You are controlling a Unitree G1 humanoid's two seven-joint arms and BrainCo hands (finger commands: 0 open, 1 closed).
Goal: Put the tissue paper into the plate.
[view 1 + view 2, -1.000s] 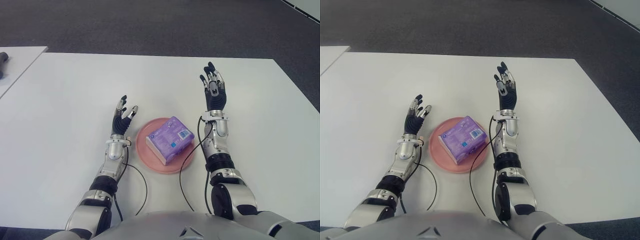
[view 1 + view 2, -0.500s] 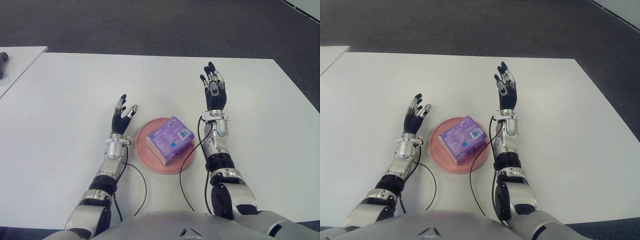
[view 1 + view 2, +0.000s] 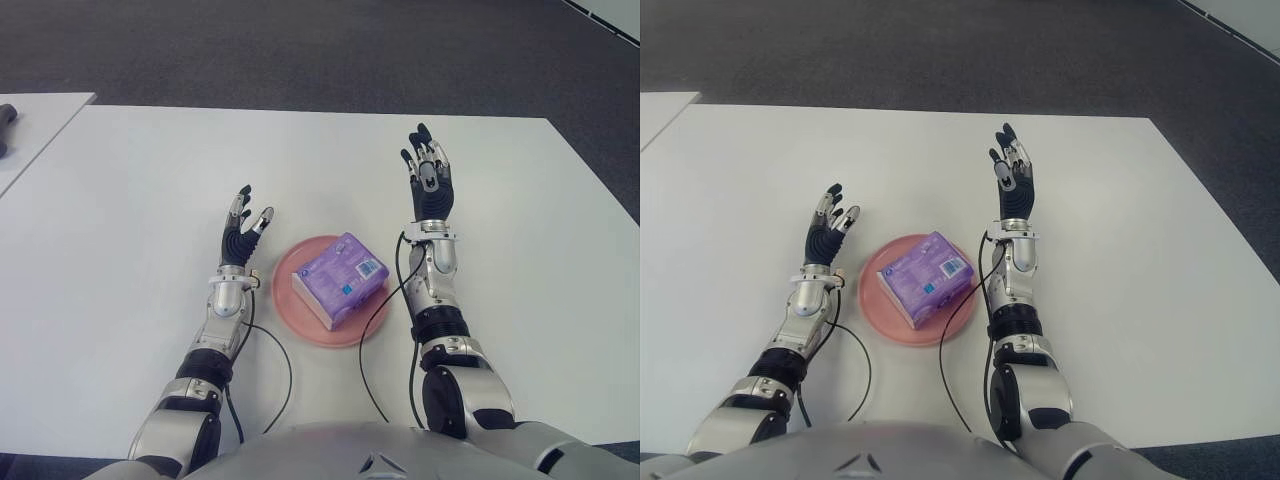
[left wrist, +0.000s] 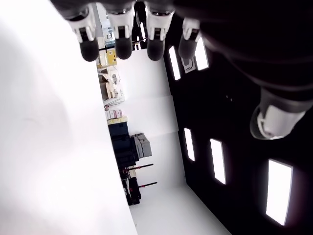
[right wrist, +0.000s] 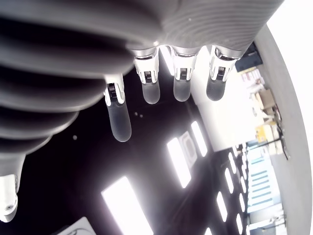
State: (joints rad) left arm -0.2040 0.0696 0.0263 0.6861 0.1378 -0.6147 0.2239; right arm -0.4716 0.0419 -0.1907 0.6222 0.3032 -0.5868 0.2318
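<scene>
A purple tissue paper pack [image 3: 340, 279] lies tilted inside the pink plate [image 3: 287, 304] near the table's front edge. My left hand [image 3: 242, 225] is raised just left of the plate, fingers spread, holding nothing. My right hand [image 3: 428, 180] is raised to the right and beyond the plate, fingers straight and spread, also holding nothing. Both wrist views show only extended fingertips [image 4: 120, 46] [image 5: 150, 90] against the room, with no object between them.
The white table [image 3: 130, 180] stretches wide on all sides of the plate. Black cables [image 3: 372, 330] loop from both forearms on the tabletop beside the plate. Another white table's corner [image 3: 30, 115] with a dark object shows at far left.
My left hand has shifted slightly up. The right hand, the plate and the tissue pack have stayed put.
</scene>
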